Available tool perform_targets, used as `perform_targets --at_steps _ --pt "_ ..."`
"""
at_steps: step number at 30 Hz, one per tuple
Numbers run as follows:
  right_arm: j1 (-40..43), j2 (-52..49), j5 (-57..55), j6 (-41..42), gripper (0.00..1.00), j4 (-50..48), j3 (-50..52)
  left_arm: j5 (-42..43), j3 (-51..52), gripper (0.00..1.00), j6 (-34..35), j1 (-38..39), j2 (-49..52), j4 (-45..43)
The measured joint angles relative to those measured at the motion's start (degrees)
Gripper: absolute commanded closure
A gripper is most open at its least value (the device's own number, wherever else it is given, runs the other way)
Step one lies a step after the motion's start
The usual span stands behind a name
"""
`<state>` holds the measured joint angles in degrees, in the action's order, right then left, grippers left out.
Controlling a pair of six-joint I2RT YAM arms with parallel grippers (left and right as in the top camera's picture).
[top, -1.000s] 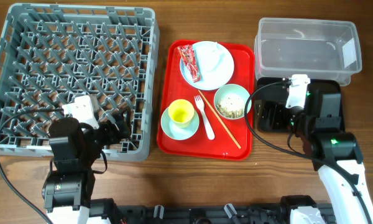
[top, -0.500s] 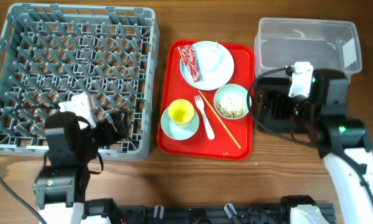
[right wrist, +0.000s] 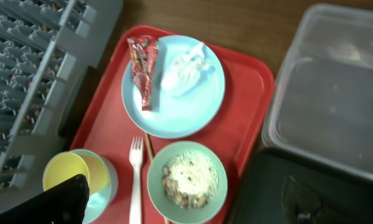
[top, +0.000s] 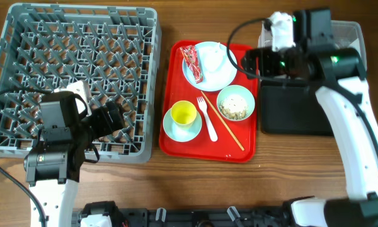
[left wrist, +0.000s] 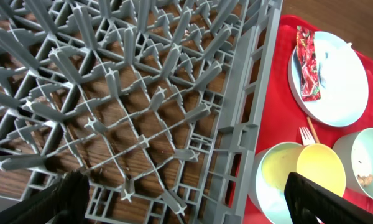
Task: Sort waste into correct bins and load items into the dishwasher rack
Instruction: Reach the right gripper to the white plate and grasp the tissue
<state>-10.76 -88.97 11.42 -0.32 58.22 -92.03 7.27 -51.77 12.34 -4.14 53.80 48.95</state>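
The grey dishwasher rack (top: 75,69) stands at the left. My left gripper (top: 115,117) hovers open and empty over its near right corner (left wrist: 186,205). On the light blue plate (top: 209,69) lie the red wrapper (top: 191,63) and the tissue (top: 214,58). The green bowl (top: 235,103) holds the rice scraps. The yellow cup (top: 183,114) sits in the blue bowl (top: 175,133). The fork (top: 209,121) and the chopstick (top: 225,127) lie between the bowls. My right gripper (top: 252,63), open and empty, hangs above the red tray's right edge.
All the items sit on a red serving tray (top: 176,75). The clear tub (top: 351,31) is at the back right, mostly under my right arm. The black tray (top: 296,113) lies in front of it. The rack's wall stands close to the red tray's left edge.
My right arm has swung back and to the left, from over the black tray to the red tray's right edge. My left arm has shifted a little to the left.
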Motion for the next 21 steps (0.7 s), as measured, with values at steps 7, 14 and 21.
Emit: perform_targets --at_steps 7,14,21 --pt "-6.4 -6.8 -1.5 0.0 0.00 -6.8 -8.0 0.0 0.0 0.00 0.0 0.0 0.0 0.0" --pt "-12.2 -13.6 -6.8 3.6 0.01 -12.6 -8.3 -0.2 0.0 0.00 0.0 0.0 0.0 0.0" --pt "-12.6 -24.1 -9.1 11.4 0.06 -14.0 -8.3 -0.2 0.0 0.00 0.0 0.0 0.0 0.0"
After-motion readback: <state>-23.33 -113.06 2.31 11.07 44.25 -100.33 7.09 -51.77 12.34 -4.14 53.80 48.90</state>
